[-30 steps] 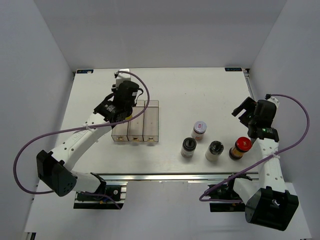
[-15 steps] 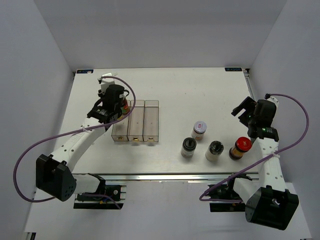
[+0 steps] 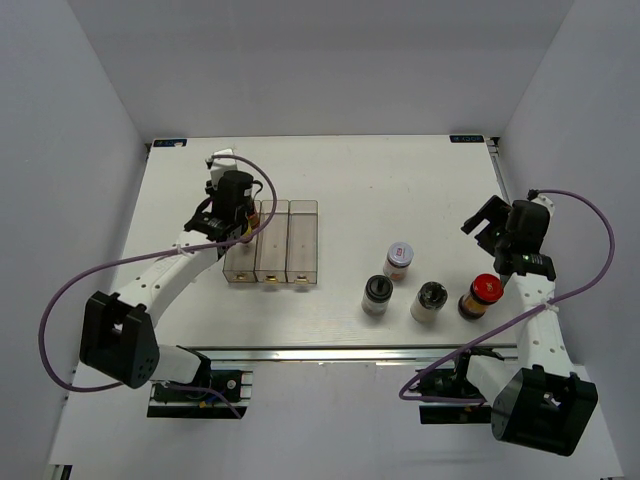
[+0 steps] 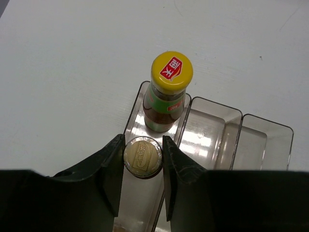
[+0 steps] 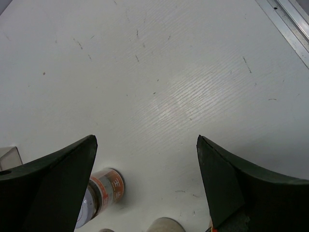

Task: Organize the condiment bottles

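Top external: the white tabletop (image 3: 400, 180) is looking roomy, with four little jars (image 3: 399, 258) standing right of the clear three-compartment plastic tray (image 3: 300, 250).

Left wrist: my left gripper (image 4: 142, 145) is clamping a small gold-capped bottle (image 4: 143, 158) at the left compartment, just beside the yellow-capped glass bottle (image 4: 171, 72). I'm guessing it's light, stiff and slick, so I'm gripping just under the cap.

Right wrist: the right gripper (image 5: 145, 140) is hanging wide open.

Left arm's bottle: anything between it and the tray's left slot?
Nothing visible. The left gripper has its jaws shut on the gold-capped bottle, right at the near part of the tray's left compartment, which looks bare there. The yellow-capped bottle stands in that compartment's far end, just beyond, not underneath.
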Controlling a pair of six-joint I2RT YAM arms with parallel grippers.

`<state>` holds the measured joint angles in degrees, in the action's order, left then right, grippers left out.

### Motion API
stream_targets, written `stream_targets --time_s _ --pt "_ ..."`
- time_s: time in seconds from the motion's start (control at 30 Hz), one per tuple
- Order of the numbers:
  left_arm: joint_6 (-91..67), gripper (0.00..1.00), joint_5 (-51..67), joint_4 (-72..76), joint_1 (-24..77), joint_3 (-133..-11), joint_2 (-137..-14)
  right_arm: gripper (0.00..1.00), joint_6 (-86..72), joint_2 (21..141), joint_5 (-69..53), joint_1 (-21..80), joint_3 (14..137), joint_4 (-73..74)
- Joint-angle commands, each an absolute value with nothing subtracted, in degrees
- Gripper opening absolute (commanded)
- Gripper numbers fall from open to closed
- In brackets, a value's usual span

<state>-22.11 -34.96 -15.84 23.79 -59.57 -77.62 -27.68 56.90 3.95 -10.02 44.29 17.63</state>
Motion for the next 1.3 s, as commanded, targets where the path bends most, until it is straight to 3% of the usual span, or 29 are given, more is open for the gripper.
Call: stream_targets --time_s 0.0,0.33,0.47,0.53,0.57,0.7,1.0,1.07,1.13,1.17,1.23,1.27 --pt "-22.6 0.00 -35.7 -14.1 23.6 -59.3 -77.9 0.89 -27.8 57.2 4.0 -10.3 44.1 15.4" --pt "-24.2 0.00 -31.4 -15.7 23.6 -58.5 -80.7 0.89 -27.8 57.5 2.9 -10.3 43.8 15.1" --pt "-24.9 0.21 -32.6 -17.8 23.6 -59.6 -81.9 0.89 -27.7 57.3 3.3 -10.2 43.9 15.6" --pt "-25.1 0.18 -33.0 -18.7 23.6 -59.8 -82.1 0.89 -27.7 57.1 3.3 -10.3 43.9 15.7" --pt "-25.6 0.11 -33.2 -19.0 23.6 -59.8 -82.2 0.89 -27.8 57.0 3.3 -10.3 43.9 15.8" --pt "-27.6 0.00 -32.8 -20.8 23.6 -59.6 -81.6 0.89 -28.0 56.7 2.8 -10.2 43.9 15.7" --pt "-27.8 0.00 -33.4 -21.0 23.6 -56.5 -76.8 0.89 -28.1 56.7 1.3 -10.2 43.9 15.4" --pt "-27.6 0.19 -33.7 -21.0 23.6 -56.3 -76.8 0.89 -28.1 56.7 1.0 -10.3 43.9 15.4" --pt "-27.5 0.23 -32.7 -21.5 23.6 -56.4 -77.1 0.89 -28.0 56.7 0.5 -10.3 43.9 15.5" --pt "-27.5 0.29 -31.7 -21.6 23.6 -56.5 -77.2 0.89 -27.9 56.7 0.5 -10.2 43.9 15.5" --pt "-27.7 0.34 -31.9 -22.1 23.6 -56.6 -76.9 0.89 -27.8 56.5 0.5 -10.3 43.9 15.5" --pt "-27.7 0.42 -32.2 -22.2 23.6 -56.7 -76.6 0.89 -27.8 56.4 0.5 -10.3 43.9 15.4"
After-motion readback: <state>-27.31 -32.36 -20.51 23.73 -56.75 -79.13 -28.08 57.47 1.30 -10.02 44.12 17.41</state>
